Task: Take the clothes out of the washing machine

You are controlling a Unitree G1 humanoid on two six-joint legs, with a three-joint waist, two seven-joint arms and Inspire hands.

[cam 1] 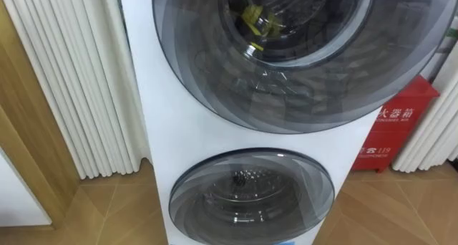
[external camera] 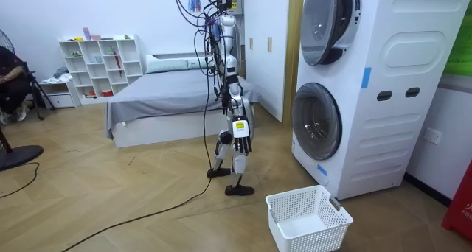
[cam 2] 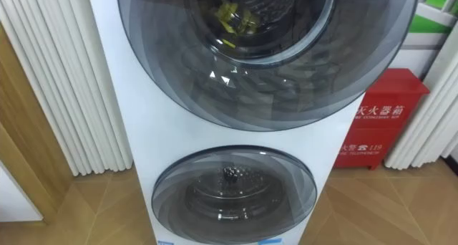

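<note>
In the left eye view the washer (cam 1: pixel 154 130) took up the middle. Its upper door (cam 1: pixel 300 80) crossed the top of the frame and its lower door (cam 1: pixel 250 195) sat at bottom centre, and only the lower one looked shut. Behind the upper glass, at top centre, I saw a bit of yellow (cam 1: pixel 257 19), probably the clothes, though the reflections made that hard to confirm. The lower drum looked bare. A red box (cam 1: pixel 395 127) stood at the right edge and a white curtain (cam 1: pixel 64 80) hung at the left.

The right eye view showed the same stack, with nothing new.

In the room view the robot stood mid-frame on the wood floor, facing the washer and well apart from it. Its right hand (external camera: pixel 244 142) and left hand (external camera: pixel 224 141) hung by its hips. They were too small for me to tell whether the fingers were spread or curled, and I saw nothing in them. A white basket (external camera: pixel 324 208) sat at bottom centre, near the washer's foot.

My worry was the height. The yellow piece lay in the upper drum behind a door already ajar, so a high pull on that door could tip the robot. The basket also lay close to its path and could catch a foot.
</note>
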